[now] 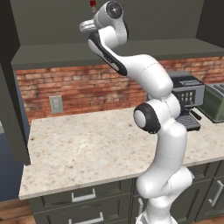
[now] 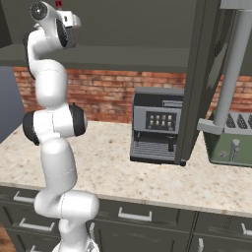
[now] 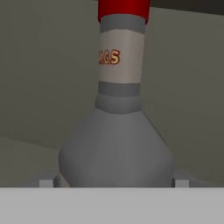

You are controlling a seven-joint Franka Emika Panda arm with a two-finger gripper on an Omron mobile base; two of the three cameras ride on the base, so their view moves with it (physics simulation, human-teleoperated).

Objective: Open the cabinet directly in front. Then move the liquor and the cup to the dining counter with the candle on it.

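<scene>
1. Right now the gripper (image 3: 114,181) is raised into the open cabinet (image 1: 52,26), its fingers spread wide on either side of the liquor (image 3: 117,131); one fingertip (image 3: 48,180) shows at the bottle's left flank and the other at its right, and neither clearly presses the glass.
2. The liquor stands upright on the cabinet shelf (image 1: 57,56), close to the shelf's front edge; its red cap (image 1: 92,4) peeks above the wrist in the left base view.
3. Risk, as I judge it: the jaws sit low on the round belly, so closing there could squeeze the bottle up or forward out of the grip.
4. A second risk: the jaws stand near their full spread around a wide body, so a slight sideways offset could tip the bottle on the shelf.
5. Drawing the bottle out could knock it against the open door (image 2: 197,78) at the right.
6. I cannot make out the cup in the cabinet beside the bottle.
7. Below, a coffee machine (image 2: 156,125) stands at the back edge of the worktop (image 1: 87,148).
</scene>
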